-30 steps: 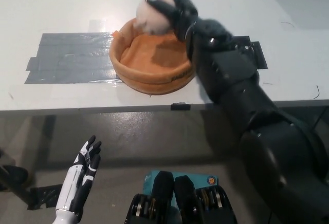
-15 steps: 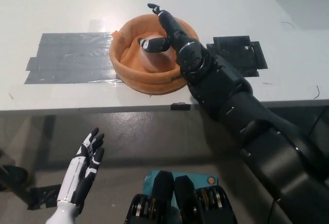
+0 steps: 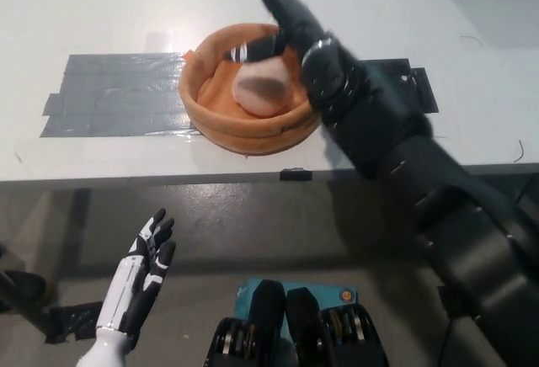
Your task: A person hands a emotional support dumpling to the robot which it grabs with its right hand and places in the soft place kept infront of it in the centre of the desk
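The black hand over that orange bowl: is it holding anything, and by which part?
Nothing is held. The right hand is open above the orange bowl; the dumpling lies free inside. The left hand hangs open, empty, below the desk.

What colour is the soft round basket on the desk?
Orange, seen in the head view: the basket.

A single head camera looked steeply down from above the near edge of the counter (image 3: 101,13). It faced forward across the white top, which filled the upper half of the frame at moderate range. The floor (image 3: 253,232) below the counter edge filled the lower half. No second view shared the scene.
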Tool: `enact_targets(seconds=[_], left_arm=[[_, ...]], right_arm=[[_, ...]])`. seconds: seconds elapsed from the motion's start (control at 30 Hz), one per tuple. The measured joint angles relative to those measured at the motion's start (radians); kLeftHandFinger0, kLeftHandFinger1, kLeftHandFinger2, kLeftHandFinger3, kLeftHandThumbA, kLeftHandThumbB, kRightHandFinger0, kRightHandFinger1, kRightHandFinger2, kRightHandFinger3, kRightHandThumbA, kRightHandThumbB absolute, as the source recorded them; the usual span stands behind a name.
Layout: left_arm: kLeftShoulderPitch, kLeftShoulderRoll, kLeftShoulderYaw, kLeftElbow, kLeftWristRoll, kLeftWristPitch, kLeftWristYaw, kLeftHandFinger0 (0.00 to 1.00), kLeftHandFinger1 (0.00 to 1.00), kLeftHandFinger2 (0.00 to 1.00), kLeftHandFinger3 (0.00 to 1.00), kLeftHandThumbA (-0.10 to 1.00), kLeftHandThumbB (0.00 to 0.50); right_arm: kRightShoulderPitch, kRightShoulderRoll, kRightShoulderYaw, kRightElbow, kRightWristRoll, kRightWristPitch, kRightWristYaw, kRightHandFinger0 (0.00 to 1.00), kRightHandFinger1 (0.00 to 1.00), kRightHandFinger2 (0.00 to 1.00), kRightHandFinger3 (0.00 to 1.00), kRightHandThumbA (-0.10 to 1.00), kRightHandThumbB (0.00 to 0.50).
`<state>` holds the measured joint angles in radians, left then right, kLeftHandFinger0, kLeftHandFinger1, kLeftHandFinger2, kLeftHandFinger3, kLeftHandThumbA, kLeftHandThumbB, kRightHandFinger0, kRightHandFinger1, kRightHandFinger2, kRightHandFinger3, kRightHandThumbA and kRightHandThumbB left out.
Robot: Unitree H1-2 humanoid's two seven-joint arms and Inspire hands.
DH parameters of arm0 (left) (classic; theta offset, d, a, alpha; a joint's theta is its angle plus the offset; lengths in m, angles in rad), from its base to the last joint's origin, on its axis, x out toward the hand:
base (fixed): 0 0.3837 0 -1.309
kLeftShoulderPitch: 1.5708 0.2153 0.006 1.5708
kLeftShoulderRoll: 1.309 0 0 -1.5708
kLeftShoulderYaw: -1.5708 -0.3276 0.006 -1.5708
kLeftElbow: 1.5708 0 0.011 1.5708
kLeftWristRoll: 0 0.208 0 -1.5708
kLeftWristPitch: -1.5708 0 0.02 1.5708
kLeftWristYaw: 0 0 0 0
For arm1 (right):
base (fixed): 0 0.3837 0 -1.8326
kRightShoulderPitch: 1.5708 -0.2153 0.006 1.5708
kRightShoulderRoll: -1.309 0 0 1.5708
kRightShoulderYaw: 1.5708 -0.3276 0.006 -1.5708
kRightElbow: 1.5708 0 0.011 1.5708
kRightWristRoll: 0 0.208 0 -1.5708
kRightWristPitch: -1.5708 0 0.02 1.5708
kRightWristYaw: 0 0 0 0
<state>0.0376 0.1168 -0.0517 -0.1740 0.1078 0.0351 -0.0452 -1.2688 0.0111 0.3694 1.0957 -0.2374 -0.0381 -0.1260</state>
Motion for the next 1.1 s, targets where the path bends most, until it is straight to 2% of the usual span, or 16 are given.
enact_targets(seconds=[0.07, 0.1, 0.13, 0.17, 0.23, 0.33, 0.43, 0.5, 0.57, 0.7, 0.87, 0.93, 1.0, 1.03, 1.07, 1.1], left_arm=[[-0.005, 0.0, 0.001, 0.001, 0.0, 0.002, 0.0, 1.0, 1.0, 1.0, 1.0, 0.88, 0.071], [-0.007, 0.0, 0.001, 0.001, -0.001, 0.002, 0.0, 1.0, 1.0, 1.0, 1.0, 0.88, 0.051], [-0.01, 0.0, 0.002, 0.002, -0.001, 0.002, 0.0, 1.0, 1.0, 1.0, 1.0, 0.88, 0.05], [-0.012, 0.0, 0.002, 0.003, -0.001, 0.003, 0.0, 1.0, 1.0, 1.0, 1.0, 0.87, 0.069], [-0.016, 0.0, 0.003, 0.006, -0.001, 0.003, 0.0, 1.0, 1.0, 1.0, 1.0, 0.88, 0.048], [-0.019, -0.001, 0.003, 0.008, -0.001, 0.005, 0.0, 1.0, 1.0, 1.0, 1.0, 0.91, 0.06], [-0.019, -0.001, 0.003, 0.013, -0.001, 0.008, 0.0, 1.0, 1.0, 1.0, 1.0, 0.89, 0.07], [-0.021, -0.001, 0.003, 0.019, -0.001, 0.01, 0.0, 1.0, 1.0, 1.0, 1.0, 0.89, 0.052], [-0.022, -0.001, 0.003, 0.026, -0.001, 0.012, 0.0, 1.0, 1.0, 1.0, 1.0, 0.89, 0.046], [-0.03, -0.001, 0.004, 0.039, -0.001, 0.015, 0.0, 1.0, 1.0, 1.0, 1.0, 0.9, 0.043], [-0.045, -0.001, 0.004, 0.046, -0.001, 0.02, 0.0, 1.0, 1.0, 1.0, 1.0, 0.9, 0.027], [-0.051, 0.0, 0.005, 0.048, -0.001, 0.021, 0.0, 1.0, 1.0, 1.0, 1.0, 0.9, 0.019], [-0.058, 0.0, 0.005, 0.049, -0.001, 0.022, 0.0, 1.0, 1.0, 1.0, 1.0, 0.9, 0.015], [-0.066, 0.0, 0.005, 0.052, -0.001, 0.023, 0.0, 1.0, 1.0, 1.0, 1.0, 0.9, 0.016], [-0.072, 0.0, 0.006, 0.053, -0.001, 0.023, 0.0, 1.0, 1.0, 1.0, 1.0, 0.89, 0.021], [-0.082, 0.0, 0.007, 0.053, -0.001, 0.023, 0.0, 1.0, 1.0, 1.0, 1.0, 0.89, 0.021]], right_arm=[[0.019, -0.025, -0.023, -0.092, 0.001, -0.001, 0.002, 1.0, 1.0, 1.0, 1.0, 1.0, 0.377], [0.03, -0.033, -0.029, -0.123, 0.001, 0.0, 0.003, 1.0, 1.0, 1.0, 1.0, 0.97, 0.345], [0.047, -0.043, -0.035, -0.166, 0.001, 0.001, 0.004, 1.0, 1.0, 1.0, 1.0, 0.96, 0.351], [0.063, -0.05, -0.039, -0.193, 0.002, 0.003, 0.006, 1.0, 1.0, 1.0, 1.0, 1.0, 0.357], [0.115, -0.066, -0.049, -0.286, 0.002, 0.011, 0.011, 1.0, 1.0, 1.0, 1.0, 1.0, 0.377], [0.2, -0.088, -0.059, -0.397, 0.003, 0.023, 0.02, 1.0, 1.0, 1.0, 1.0, 1.0, 0.386], [0.29, -0.108, -0.065, -0.496, 0.003, 0.035, 0.027, 1.0, 1.0, 1.0, 1.0, 1.0, 0.338], [0.368, -0.122, -0.07, -0.575, 0.003, 0.047, 0.031, 1.0, 1.0, 1.0, 1.0, 1.0, 0.3], [0.424, -0.132, -0.072, -0.626, 0.003, 0.053, 0.033, 1.0, 1.0, 1.0, 1.0, 1.0, 0.301], [0.591, -0.157, -0.085, -0.779, 0.004, 0.07, 0.04, 1.0, 1.0, 1.0, 1.0, 1.0, 0.238], [0.779, -0.18, -0.109, -0.943, 0.01, 0.076, 0.043, 1.0, 1.0, 1.0, 1.0, 1.0, 0.225], [0.846, -0.186, -0.125, -1.006, 0.015, 0.076, 0.043, 1.0, 1.0, 1.0, 1.0, 1.0, 0.193], [0.912, -0.19, -0.144, -1.075, 0.022, 0.076, 0.043, 1.0, 1.0, 1.0, 1.0, 0.91, 0.147], [0.949, -0.191, -0.158, -1.117, 0.028, 0.074, 0.043, 1.0, 1.0, 1.0, 1.0, 0.9, 0.123], [0.978, -0.191, -0.171, -1.145, 0.032, 0.071, 0.042, 1.0, 1.0, 1.0, 1.0, 0.9, 0.115], [1.013, -0.19, -0.196, -1.188, 0.043, 0.058, 0.042, 1.0, 1.0, 1.0, 1.0, 0.9, 0.13]])
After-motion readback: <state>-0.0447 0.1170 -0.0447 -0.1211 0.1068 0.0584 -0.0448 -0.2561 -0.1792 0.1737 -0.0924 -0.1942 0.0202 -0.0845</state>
